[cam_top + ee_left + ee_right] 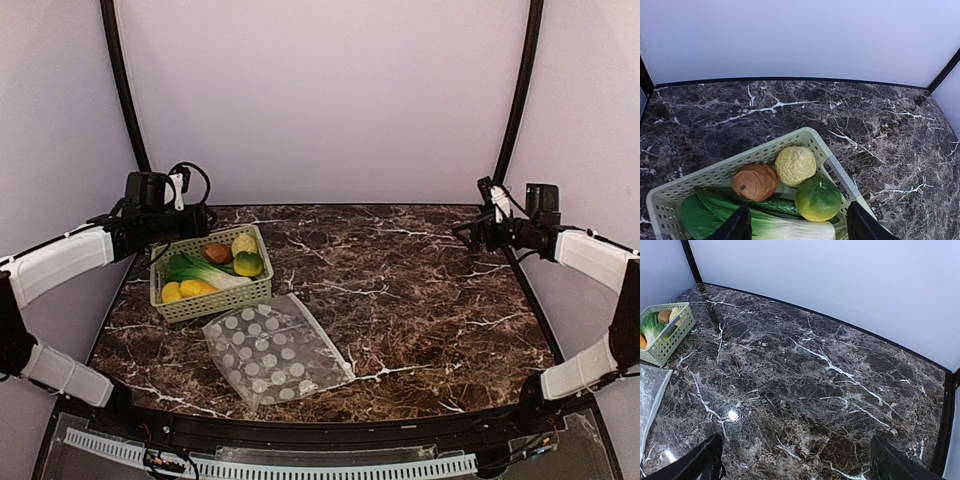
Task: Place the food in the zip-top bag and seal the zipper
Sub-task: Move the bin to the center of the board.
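Opening step: the left tool (799, 226) is poised over the food (215, 268), with nothing picked yet.

Its fingers stand apart and empty above the green basket (216, 306), which holds every piece. The zip-top bag (275, 350) lies flat on the worktop (430, 290) just beside the basket. The right tool (800, 462), also apart and empty, hovers well away. The next move probably calls for closing on the green fruit (817, 199) while the right tool opens the bag's mouth.

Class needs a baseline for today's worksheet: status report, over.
Status: left gripper open above basket; right gripper open over bare table. All food in basket; zip-top bag flat, empty, beside it. No obstruction seen.
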Tool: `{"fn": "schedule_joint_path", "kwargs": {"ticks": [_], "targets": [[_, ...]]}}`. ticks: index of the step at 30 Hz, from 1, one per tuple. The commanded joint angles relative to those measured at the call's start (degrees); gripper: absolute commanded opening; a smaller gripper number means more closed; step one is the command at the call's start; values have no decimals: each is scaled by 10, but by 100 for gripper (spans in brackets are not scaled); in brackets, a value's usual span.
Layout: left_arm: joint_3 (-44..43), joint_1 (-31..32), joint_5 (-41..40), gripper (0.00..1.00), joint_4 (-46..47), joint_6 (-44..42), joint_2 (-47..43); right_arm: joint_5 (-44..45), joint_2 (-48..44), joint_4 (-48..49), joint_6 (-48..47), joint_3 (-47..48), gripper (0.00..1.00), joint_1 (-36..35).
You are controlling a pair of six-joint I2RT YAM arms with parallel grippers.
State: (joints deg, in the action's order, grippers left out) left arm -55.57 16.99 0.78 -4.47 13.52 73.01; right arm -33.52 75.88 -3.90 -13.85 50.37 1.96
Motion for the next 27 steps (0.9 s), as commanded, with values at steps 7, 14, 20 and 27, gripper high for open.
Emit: {"fn": "schedule_joint_path", "kwargs": {"ticks": [7,14,20,27], "targets": [[-71,106,-35,59,-20,100,122,-21,16,-2,-11,5,98,3],[-157,171,-92,47,-68,182,227,-29,11,-6,-13,5,98,2],[-239,192,-138,31,-144,240,309,-37,2,-8,-13,3,98,0],[-259,205,-184,32,-155,269,332,-47,-1,-8,-14,0,97,1]]}}
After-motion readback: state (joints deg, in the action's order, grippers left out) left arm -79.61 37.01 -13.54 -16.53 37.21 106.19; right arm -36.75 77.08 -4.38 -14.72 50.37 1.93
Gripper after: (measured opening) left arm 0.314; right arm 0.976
